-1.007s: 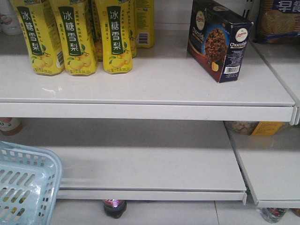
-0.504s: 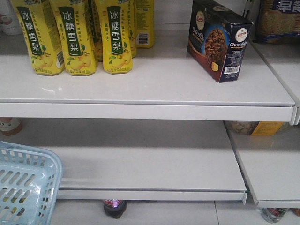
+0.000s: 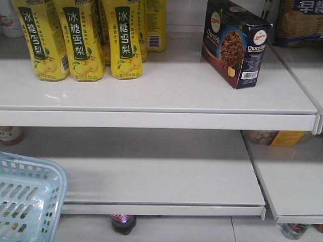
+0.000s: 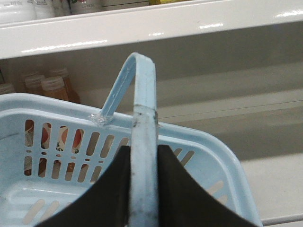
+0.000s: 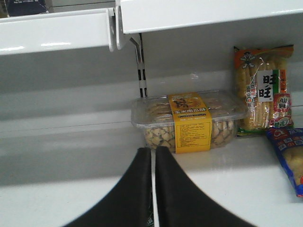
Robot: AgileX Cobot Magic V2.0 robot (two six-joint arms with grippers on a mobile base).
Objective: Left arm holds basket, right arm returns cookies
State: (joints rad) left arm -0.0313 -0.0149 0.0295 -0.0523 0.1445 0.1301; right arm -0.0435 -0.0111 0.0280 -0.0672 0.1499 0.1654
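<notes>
Two claws show, each only from its own wrist camera. Going left to right in the front view, the light blue basket (image 3: 28,199) sits at the bottom left corner, in front of the lower shelf (image 3: 151,171). On the upper shelf (image 3: 166,91), far left, stand yellow drink bottles (image 3: 81,40) in a close row. Well apart from them, toward the right end of that same shelf, stands the dark navy cookie box (image 3: 234,43), upright and turned at an angle, its barcode end facing the camera. It touches nothing but the shelf, and no claw is near it. A dark bottle cap (image 3: 123,222) peeks out under the lower shelf.

From the left wrist, the left claw (image 4: 143,189) is closed on one hoop handle (image 4: 142,113) of the basket, the black fingers (image 4: 106,194) pressed against either side of the blue strip. Pale-capped bottles (image 4: 47,87) stand on a shelf behind the basket.

From the right wrist, the right claw (image 5: 152,189) is shut with nothing between its fingers, only a thin slit showing. Beyond it on a white shelf lies a clear plastic tray of biscuits (image 5: 189,120) with a yellow band, then a tall snack bag (image 5: 262,90) upright just beside it, and a blue packet (image 5: 289,158) at the right edge
</notes>
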